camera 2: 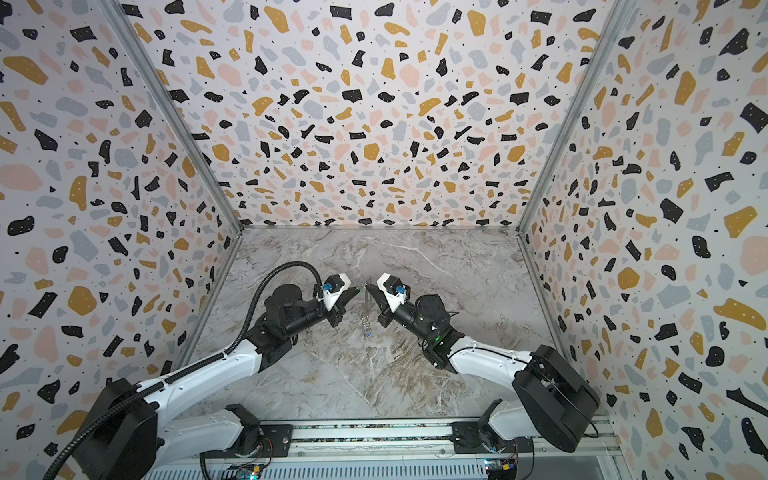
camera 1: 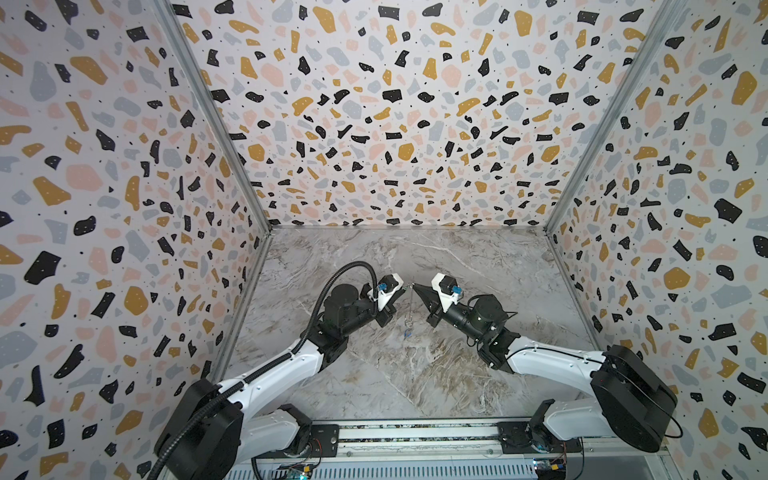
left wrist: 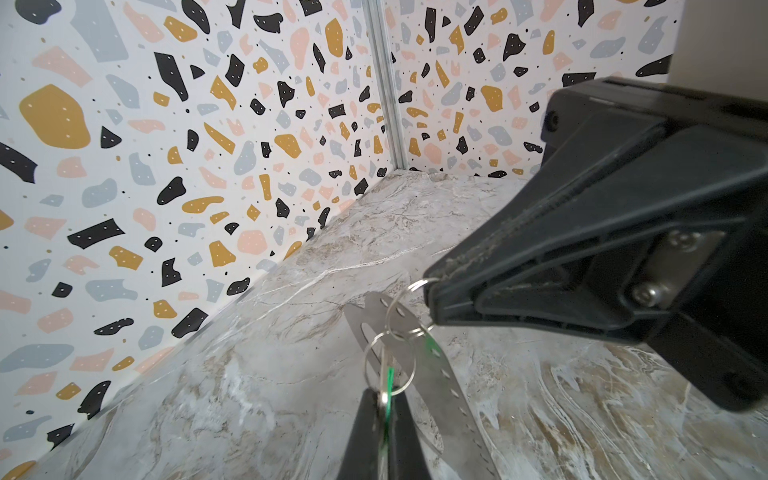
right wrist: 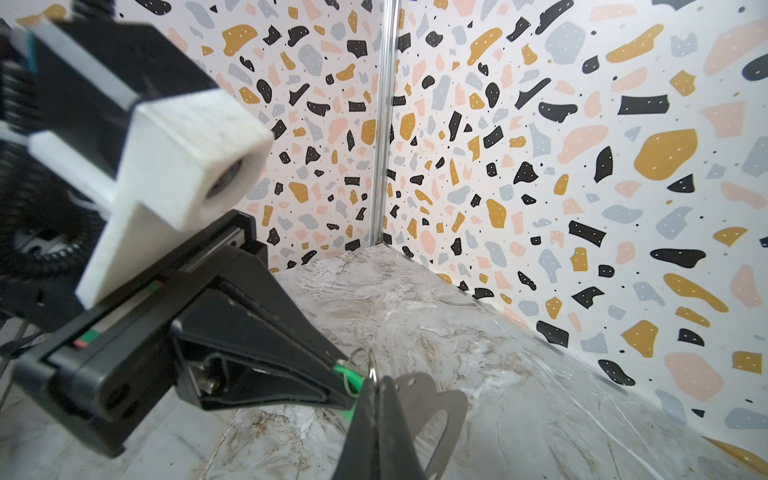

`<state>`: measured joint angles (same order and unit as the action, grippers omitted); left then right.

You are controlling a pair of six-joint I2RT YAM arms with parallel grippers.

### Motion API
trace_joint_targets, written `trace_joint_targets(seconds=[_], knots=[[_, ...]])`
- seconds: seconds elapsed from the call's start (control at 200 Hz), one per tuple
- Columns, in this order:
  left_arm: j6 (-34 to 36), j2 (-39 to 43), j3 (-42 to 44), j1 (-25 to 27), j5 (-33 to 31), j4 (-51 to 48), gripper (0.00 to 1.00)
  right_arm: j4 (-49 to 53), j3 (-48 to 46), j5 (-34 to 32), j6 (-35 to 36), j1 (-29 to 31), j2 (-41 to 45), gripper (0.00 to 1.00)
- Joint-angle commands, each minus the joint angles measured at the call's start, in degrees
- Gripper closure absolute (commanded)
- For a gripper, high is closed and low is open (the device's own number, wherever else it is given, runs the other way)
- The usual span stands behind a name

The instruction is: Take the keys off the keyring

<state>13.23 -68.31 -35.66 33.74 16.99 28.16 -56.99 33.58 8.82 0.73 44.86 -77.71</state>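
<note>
Left jaws clamp green key (left wrist: 390,382), right jaws pinch wire ring (left wrist: 411,286); slippage under pull could drop the keyring (left wrist: 436,374).

Marble-patterned tabletop (camera 1: 415,374), grey with tan and white veins

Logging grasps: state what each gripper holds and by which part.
Left gripper pinches the green key by one end; right gripper pinches a wire ring on the keyring.

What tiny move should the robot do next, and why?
Probably the left hand should ease the green key sideways, away from the right hand. Both hands are shut in the air, left on the key, right on the keyring, and the key is not yet off it.
</note>
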Motion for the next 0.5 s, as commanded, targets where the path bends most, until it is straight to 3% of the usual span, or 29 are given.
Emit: trace_joint_targets(seconds=[0.0, 0.496], knots=[[-0.2, -0.4, -1.7, 0.2, -0.3, -0.1, 1.0, -6.4, 0.2, -3.8, 1.3, -0.3, 1.6, 1.0], [0.8, -3.5, -4.0, 0.2, 5.4, -3.7, 1.0, -12.4, -1.6, -4.0, 3.4, -0.1, 1.3, 1.0]])
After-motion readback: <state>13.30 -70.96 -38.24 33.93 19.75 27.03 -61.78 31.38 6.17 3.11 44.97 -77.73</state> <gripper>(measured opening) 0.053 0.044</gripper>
